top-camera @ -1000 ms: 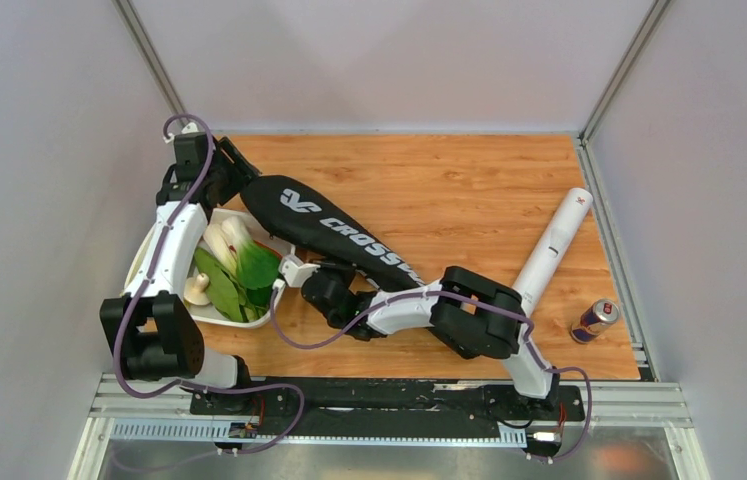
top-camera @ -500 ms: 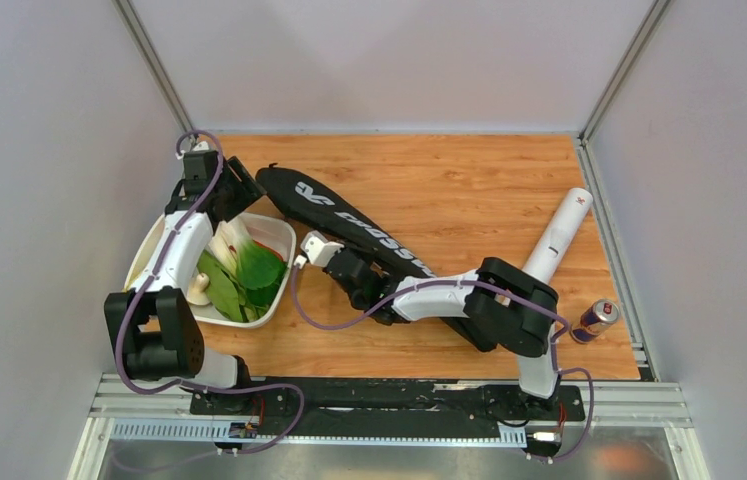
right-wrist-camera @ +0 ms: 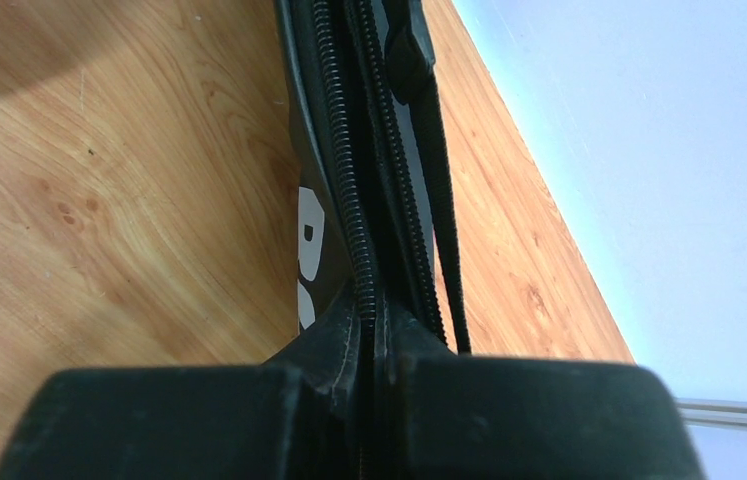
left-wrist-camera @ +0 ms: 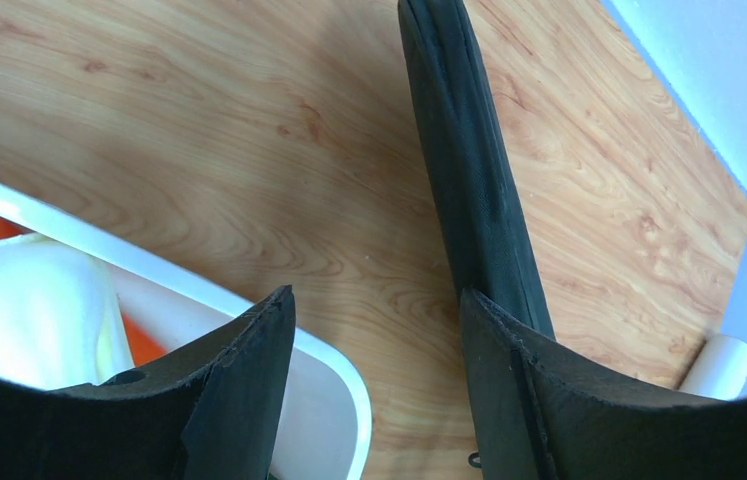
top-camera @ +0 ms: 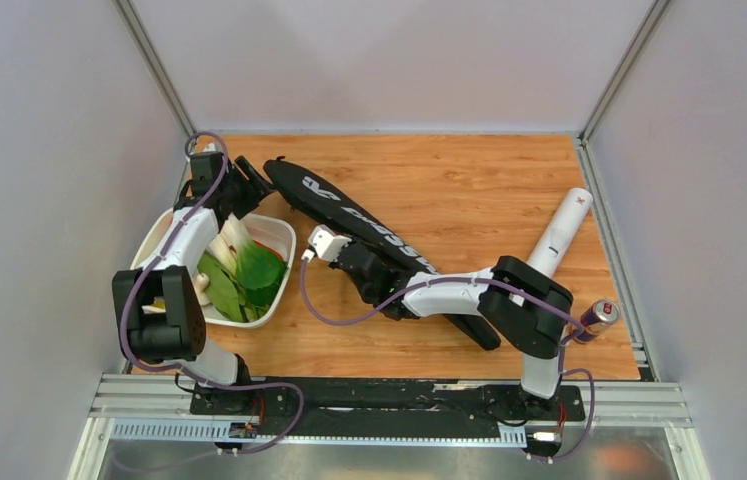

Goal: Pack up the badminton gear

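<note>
My right fingers (right-wrist-camera: 249,420) pinch the zipper edge of the racket bag (top-camera: 349,210), which stretches from the bench's (top-camera: 469,180) far-left corner toward its middle. My left fingers (left-wrist-camera: 239,400) stand spread at its far end.

The black racket bag (top-camera: 344,205) stands on edge, running from far left to near centre. The long white tube (top-camera: 557,240) lies at the right

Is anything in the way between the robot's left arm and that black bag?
Nothing visible is. The open left fingers hang right at the edge of the black bag, which runs past one of them. The gap shows only table and a corner of the white tray by the other finger.
</note>
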`<state>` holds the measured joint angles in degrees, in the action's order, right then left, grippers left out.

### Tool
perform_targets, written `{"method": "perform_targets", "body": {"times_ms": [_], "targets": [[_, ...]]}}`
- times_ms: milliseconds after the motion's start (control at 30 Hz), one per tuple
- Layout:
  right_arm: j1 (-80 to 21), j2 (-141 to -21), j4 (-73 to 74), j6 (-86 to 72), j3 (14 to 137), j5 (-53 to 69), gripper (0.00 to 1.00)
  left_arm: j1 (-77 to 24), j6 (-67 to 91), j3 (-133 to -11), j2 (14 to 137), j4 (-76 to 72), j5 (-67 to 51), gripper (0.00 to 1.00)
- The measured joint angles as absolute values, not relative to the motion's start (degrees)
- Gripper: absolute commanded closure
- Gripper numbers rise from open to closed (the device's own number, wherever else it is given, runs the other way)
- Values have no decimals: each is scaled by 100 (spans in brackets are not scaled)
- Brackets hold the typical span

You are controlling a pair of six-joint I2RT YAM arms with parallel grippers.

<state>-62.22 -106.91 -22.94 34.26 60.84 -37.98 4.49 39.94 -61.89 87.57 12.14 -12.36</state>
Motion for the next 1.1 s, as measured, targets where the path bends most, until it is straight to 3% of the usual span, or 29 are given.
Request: {"method": "perform_targets", "body": {"times_ms": [500,700,867,1033,1100], "targets": [[-6145,-10567,-2475,3450,5793,-3457,100,449,4412,-6300,8545,1116,-1297,33],[-6104,-10521,-2480,3465,5793,-3321,100,449,4445,-6311,8947,1076,-1313,40],[-6042,-10436,-2532,3505,5675,-2985,99,449,4469,-6453,9266,1057,-1343,55],[-5815,-10294,-2558,3496,5603,-2287,95,464,4517,-6711,9529,1039,-1380,91],[-5688,-10289,-2563,3489,5607,-2051,91,464,4661,-6735,9544,1037,-1396,99]]}}
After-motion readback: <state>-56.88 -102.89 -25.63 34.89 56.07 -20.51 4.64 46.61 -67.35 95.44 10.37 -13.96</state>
